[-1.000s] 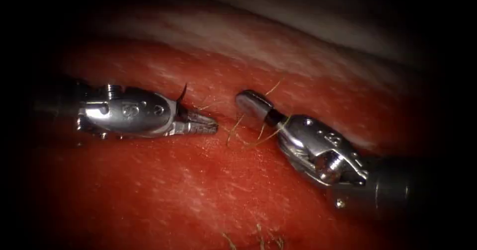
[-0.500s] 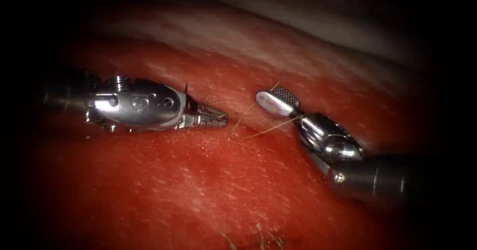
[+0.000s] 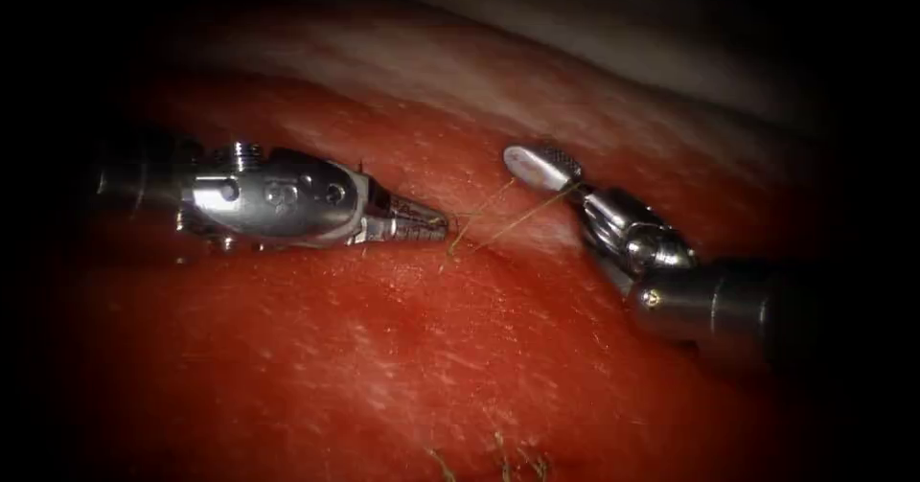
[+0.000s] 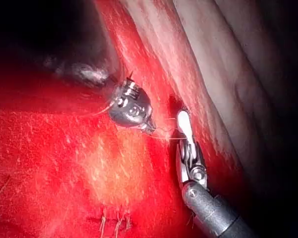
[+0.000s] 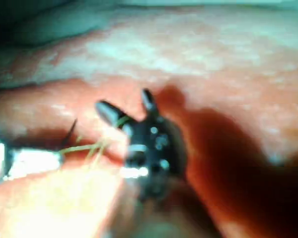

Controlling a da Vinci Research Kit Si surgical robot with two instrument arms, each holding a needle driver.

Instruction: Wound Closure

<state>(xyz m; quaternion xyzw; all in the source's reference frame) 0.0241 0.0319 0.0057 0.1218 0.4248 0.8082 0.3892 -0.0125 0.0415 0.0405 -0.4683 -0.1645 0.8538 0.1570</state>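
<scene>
My left tool (image 3: 436,223) lies on the tissue (image 3: 383,367) with its jaws shut on the pale thread (image 3: 522,217). Two strands rise from one spot on the tissue just off its tip and run to my right tool (image 3: 539,156). That tool's jaws stand open, with the thread passing between them near their base; the right wrist view shows the same open jaws (image 5: 124,101) with thread between them. A thin dark sliver (image 3: 359,168) sticks up behind the left tool's wrist; I cannot tell whether it is the needle. The left wrist view has the left tool (image 4: 150,130) beside the right tool (image 4: 183,119).
Short cut ends of thread (image 3: 498,448) stand out of the tissue near the lower edge, at earlier stitches (image 4: 114,222). Red tissue lies around both tools. A paler band of tissue (image 3: 537,70) rises behind them.
The right tool's jaws have opened, and it has moved up and to the right. The left tool slid slightly right. The loose thread between them now runs straighter.
</scene>
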